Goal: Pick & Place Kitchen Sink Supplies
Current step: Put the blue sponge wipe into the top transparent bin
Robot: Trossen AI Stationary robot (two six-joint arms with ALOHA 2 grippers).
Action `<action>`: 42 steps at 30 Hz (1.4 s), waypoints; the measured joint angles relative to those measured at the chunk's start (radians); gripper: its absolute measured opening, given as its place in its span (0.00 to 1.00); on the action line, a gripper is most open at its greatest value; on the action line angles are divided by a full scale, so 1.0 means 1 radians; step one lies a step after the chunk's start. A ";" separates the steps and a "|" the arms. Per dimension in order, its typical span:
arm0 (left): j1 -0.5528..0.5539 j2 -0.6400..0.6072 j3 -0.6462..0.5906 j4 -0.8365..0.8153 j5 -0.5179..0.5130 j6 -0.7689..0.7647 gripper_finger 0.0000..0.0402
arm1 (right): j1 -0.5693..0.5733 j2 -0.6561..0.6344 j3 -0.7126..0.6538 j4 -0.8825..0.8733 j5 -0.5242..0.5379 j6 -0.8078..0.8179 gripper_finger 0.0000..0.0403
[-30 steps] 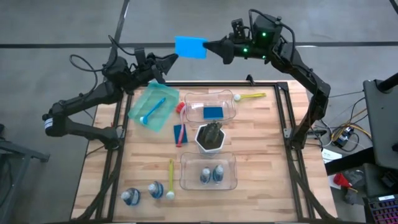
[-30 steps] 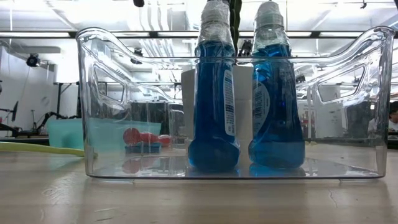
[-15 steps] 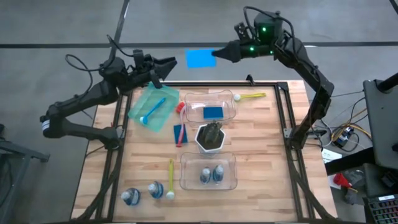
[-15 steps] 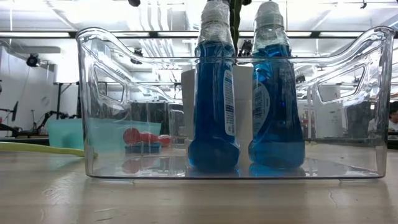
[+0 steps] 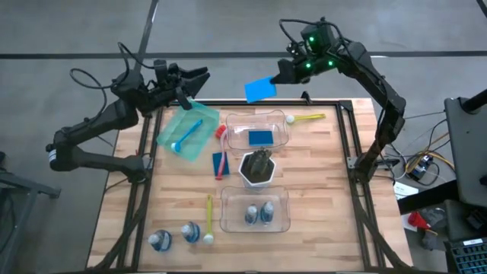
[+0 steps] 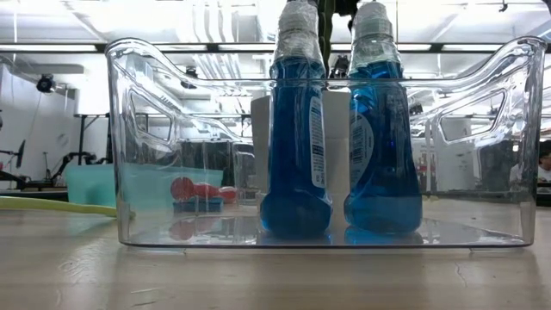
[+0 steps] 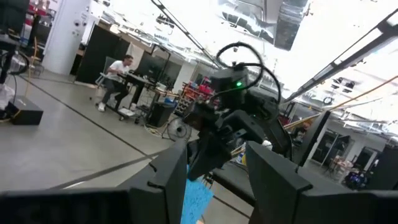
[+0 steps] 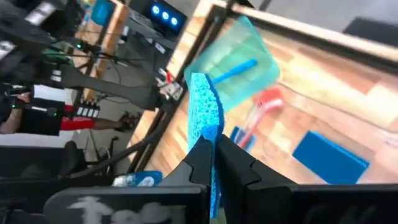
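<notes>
My right gripper (image 5: pixel 276 78) hangs above the table's far edge, shut on a flat blue sponge (image 5: pixel 261 89). My left gripper (image 5: pixel 201 76) stands open over the far left corner, apart from that sponge; the left wrist view shows its fingers wide with nothing between them (image 7: pixel 217 177). A second sponge (image 5: pixel 261 137) lies in the far clear bin (image 5: pixel 283 138). A third sponge (image 5: pixel 218 162) lies on the wood under a pink brush (image 5: pixel 221 144). Two bottles of blue liquid (image 6: pixel 297 129) stand in the near bin (image 5: pixel 255 224). My right gripper pinches the sponge by its two flat faces (image 8: pixel 208 134) between the two fingers, at one end of it. The sponge stands out ahead of the fingertips, thin edge toward the wrist camera. It hangs tilted, clear of the table.
A green tray (image 5: pixel 173 131) at the far left holds a blue brush (image 5: pixel 190 133). A white pot with a dark plant (image 5: pixel 259 167) stands mid-table. A yellow brush (image 5: pixel 308 118) lies at the far edge and another (image 5: pixel 210 217) near two loose bottles (image 5: pixel 158 241) (image 5: pixel 190 232) at the near left.
My left gripper has come off the sponge's left edge and drawn back toward the table's left. My right gripper has tipped downward and sunk toward the table, carrying the sponge down and toward the near side; the sponge now hangs tilted instead of level.
</notes>
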 joint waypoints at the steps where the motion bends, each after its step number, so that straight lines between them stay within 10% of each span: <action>1: 0.000 0.000 0.000 -0.001 0.000 0.009 0.39 | -0.004 0.000 -0.015 -0.003 -0.012 0.003 0.02; 42: 0.001 -0.001 0.000 -0.064 -0.001 0.076 0.39 | -0.015 0.000 -0.914 0.622 -0.039 0.145 0.02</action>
